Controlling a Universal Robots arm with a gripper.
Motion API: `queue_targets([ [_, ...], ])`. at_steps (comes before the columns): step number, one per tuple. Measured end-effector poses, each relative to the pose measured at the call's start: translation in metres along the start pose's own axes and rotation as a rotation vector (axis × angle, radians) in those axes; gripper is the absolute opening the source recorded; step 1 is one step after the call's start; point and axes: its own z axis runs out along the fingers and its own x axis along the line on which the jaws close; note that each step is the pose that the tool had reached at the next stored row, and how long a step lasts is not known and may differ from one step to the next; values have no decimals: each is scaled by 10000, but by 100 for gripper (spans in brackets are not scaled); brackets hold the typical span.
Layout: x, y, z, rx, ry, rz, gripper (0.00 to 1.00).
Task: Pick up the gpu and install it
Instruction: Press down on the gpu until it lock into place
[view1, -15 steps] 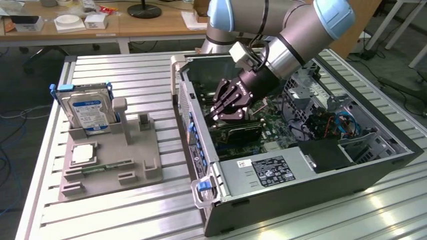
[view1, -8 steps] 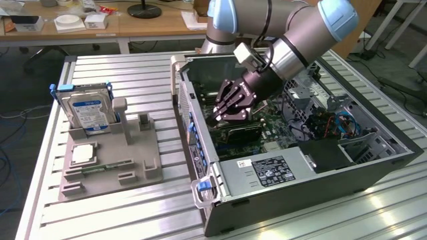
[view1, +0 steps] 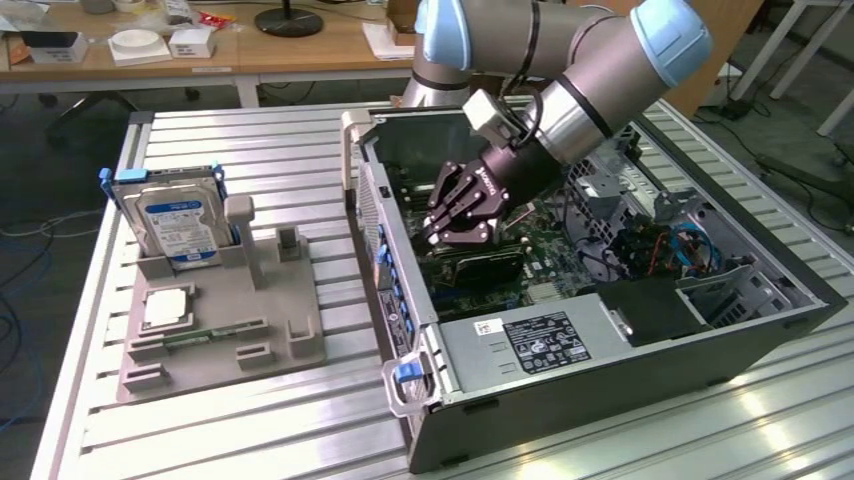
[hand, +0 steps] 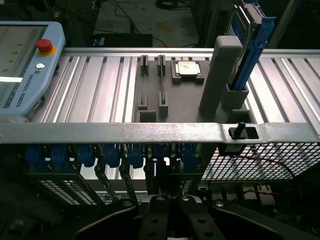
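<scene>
A hard drive (view1: 178, 222) stands upright on a grey holder tray (view1: 220, 345).

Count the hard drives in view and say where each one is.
1. The hard drive stands upright in its blue frame at the back of the grey parts holder, on the exterior view's left. Others may be hidden inside the computer case.

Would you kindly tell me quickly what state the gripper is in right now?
Gripper: shut, down inside the open computer case just above the gpu; whether it grips the card cannot be told.
</scene>
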Motion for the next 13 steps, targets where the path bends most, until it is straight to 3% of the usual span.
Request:
queue_targets([
  [8, 1, -9, 30, -10, 3, 0, 10],
  [13, -8, -75, -22, -83, -1, -2, 10],
])
